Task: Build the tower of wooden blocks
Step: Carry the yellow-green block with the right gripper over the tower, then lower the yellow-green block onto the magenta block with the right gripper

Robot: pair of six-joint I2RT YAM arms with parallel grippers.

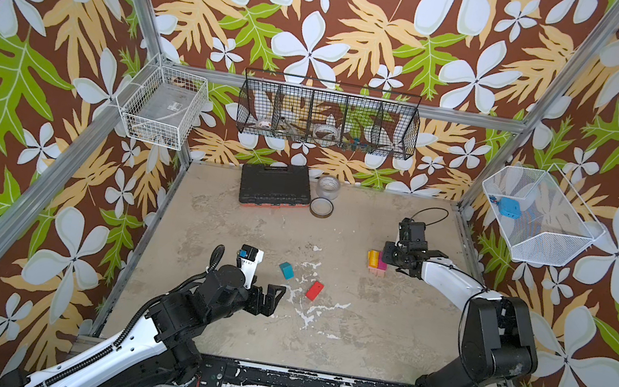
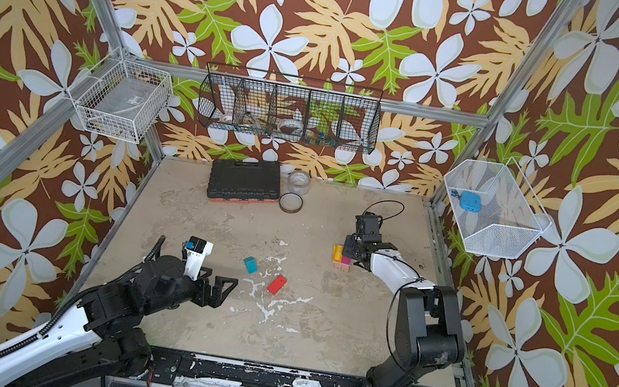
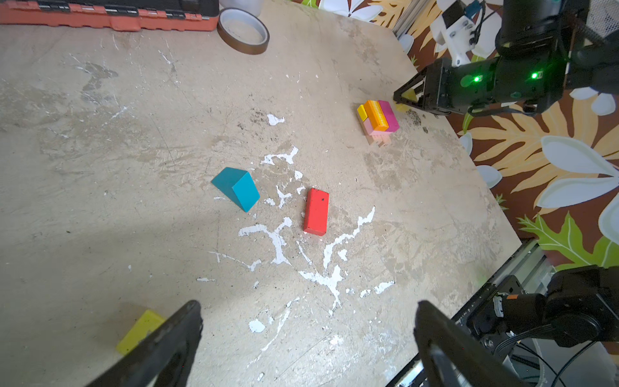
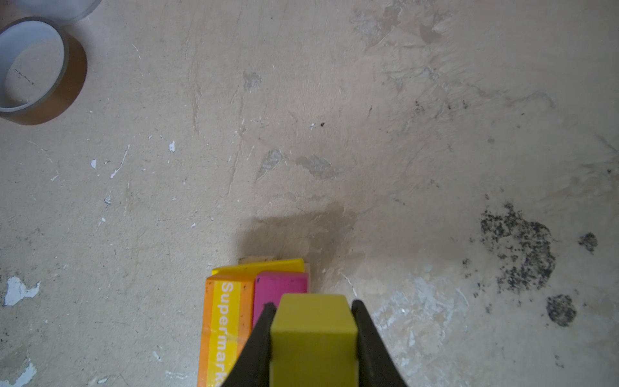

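The wood block tower (image 1: 375,265) (image 2: 342,261) stands at the right of the table: a pink base (image 3: 370,129) carrying a yellow, a lettered orange (image 4: 227,321) and a magenta block (image 4: 279,284). My right gripper (image 4: 313,306) (image 1: 388,253) is shut on a yellow-green block (image 4: 313,335) right beside the tower's magenta side. A teal wedge (image 1: 286,270) (image 3: 237,187) and a red block (image 1: 314,290) (image 3: 316,211) lie loose mid-table. My left gripper (image 3: 308,321) (image 1: 274,295) hangs open and empty left of them. A yellow block (image 3: 140,331) lies by its finger.
A black tool case (image 1: 273,186) with an orange edge, a clear jar (image 1: 327,187) and a brown tape roll (image 1: 321,207) (image 3: 243,31) sit at the back. Wire baskets hang on the walls. The table's metal rail (image 1: 290,381) runs along the front.
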